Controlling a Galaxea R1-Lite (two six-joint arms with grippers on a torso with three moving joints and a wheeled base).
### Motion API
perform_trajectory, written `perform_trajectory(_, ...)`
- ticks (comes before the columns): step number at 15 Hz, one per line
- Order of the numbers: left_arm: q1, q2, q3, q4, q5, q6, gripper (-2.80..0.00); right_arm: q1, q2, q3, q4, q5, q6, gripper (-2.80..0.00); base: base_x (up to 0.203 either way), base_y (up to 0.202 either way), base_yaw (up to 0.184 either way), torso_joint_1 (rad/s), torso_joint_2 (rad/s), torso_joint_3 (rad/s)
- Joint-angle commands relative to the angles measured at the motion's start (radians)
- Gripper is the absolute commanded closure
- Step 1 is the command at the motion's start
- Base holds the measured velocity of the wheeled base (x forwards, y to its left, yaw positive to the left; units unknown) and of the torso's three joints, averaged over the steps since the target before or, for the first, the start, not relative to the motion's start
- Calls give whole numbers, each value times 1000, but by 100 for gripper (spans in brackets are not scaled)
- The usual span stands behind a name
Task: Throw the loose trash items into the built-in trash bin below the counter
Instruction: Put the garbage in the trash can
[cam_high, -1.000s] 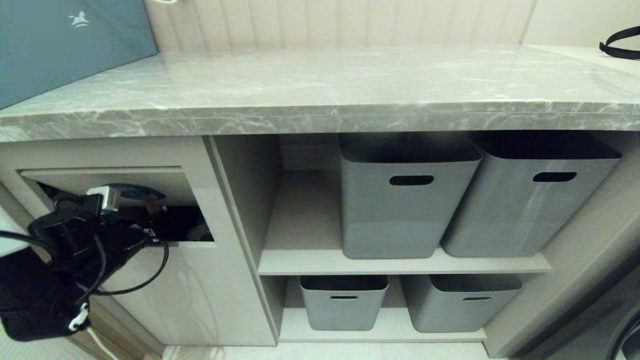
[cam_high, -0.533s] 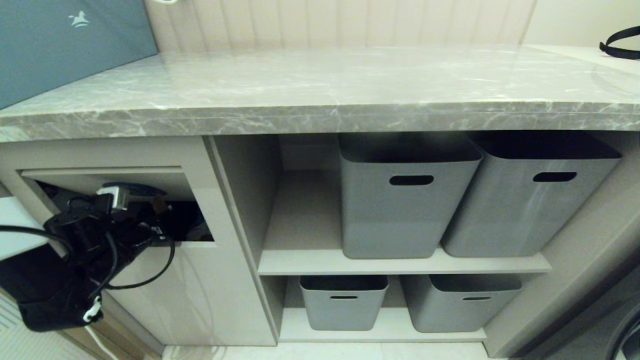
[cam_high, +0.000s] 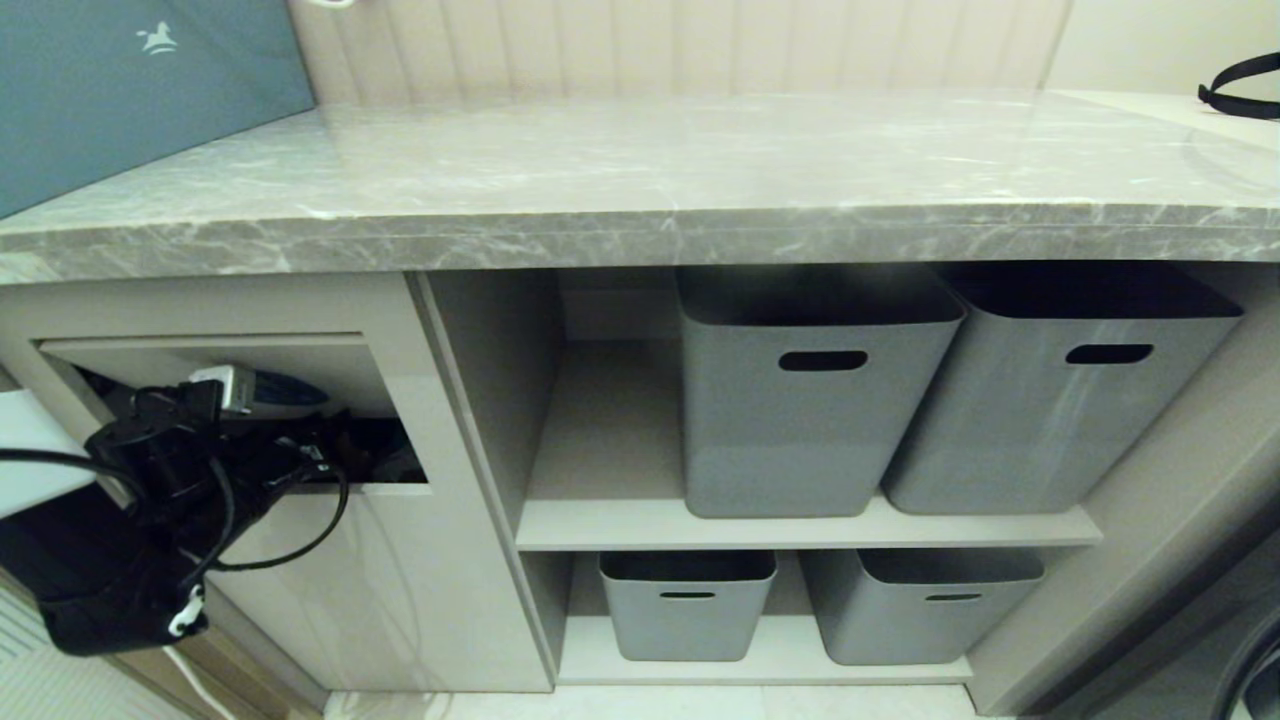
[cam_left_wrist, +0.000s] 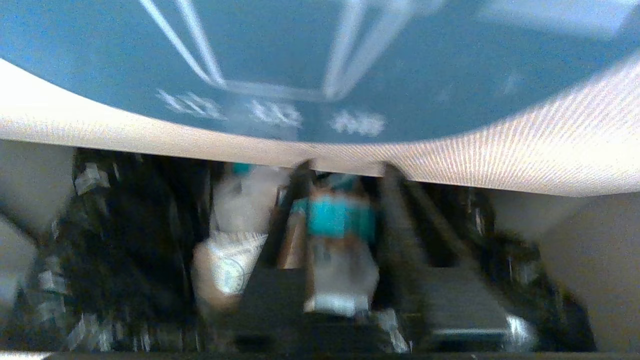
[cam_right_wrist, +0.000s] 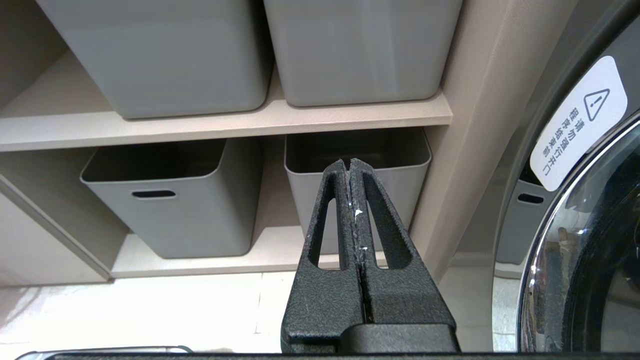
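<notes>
My left gripper reaches into the built-in trash bin, through the opening below the counter. It holds the tilting flap, with its blue sticker, pushed inward. In the left wrist view my left gripper is open. A teal, brown and white trash scrap shows blurred between the fingers over the dark bin interior. My right gripper is shut and empty, parked low before the lower shelf. No trash lies on the visible counter.
Grey baskets fill the shelves to the right: two large ones above two small ones. A teal box stands on the counter's left end. A washing machine door is at the far right. White paper rubbish lies in the bin.
The left arm has pushed a little deeper and rightward into the bin opening. The brown scrap seen at the fingertips in the head view no longer shows there.
</notes>
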Motion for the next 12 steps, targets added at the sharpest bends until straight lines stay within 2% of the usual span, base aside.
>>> perform_trajectory(1, 0, -8, -10, -7, -2, -1, -280, 0, 0, 2, 0, 0, 0, 0, 0, 0, 0, 0, 0, 0)
perform_trajectory(5, 0, -33, 23, -7, -1, -1, -280, 0, 0, 2, 0, 0, 0, 0, 0, 0, 0, 0, 0, 0)
perform_trajectory(10, 0, -173, 246, -9, 1, -3, -280, 0, 0, 2, 0, 0, 0, 0, 0, 0, 0, 0, 0, 0)
perform_trajectory(12, 1, -264, 293, -12, 1, -33, -280, 0, 0, 2, 0, 0, 0, 0, 0, 0, 0, 0, 0, 0)
